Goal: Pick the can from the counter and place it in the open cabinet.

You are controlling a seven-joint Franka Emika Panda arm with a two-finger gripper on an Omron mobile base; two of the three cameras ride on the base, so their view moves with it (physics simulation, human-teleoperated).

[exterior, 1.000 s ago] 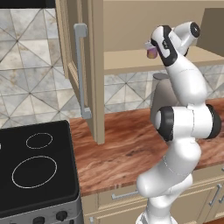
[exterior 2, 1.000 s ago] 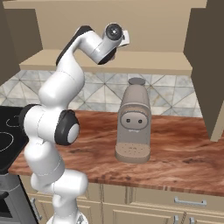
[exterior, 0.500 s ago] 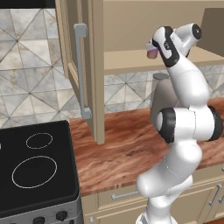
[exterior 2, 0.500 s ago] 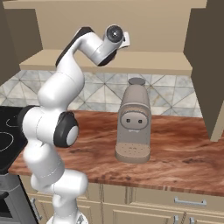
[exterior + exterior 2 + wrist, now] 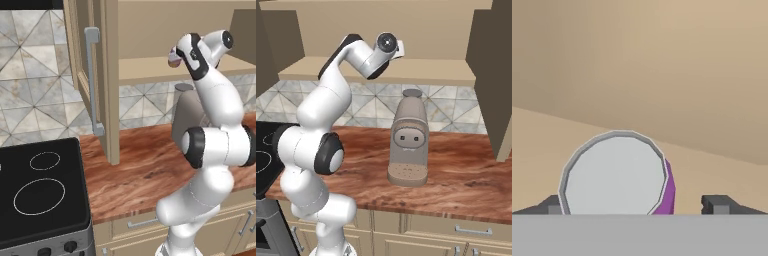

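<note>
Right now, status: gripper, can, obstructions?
Gripper open, fingers apart from small purple silver-topped can. Can on tan wall cabinet's shelf. Nothing blocking.

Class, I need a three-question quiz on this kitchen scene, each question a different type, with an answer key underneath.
1. True or false: the can lies on the counter beside the stove.
2. Multiple choice: what stands on the counter under the cabinet shelf? A) a kettle B) a coffee machine C) a toaster
3. Fill in: in the hand view, the can's silver top sits between the gripper's two ____.

Key: 1 false, the can is up at the cabinet shelf; 2 B; 3 fingertips.
</note>
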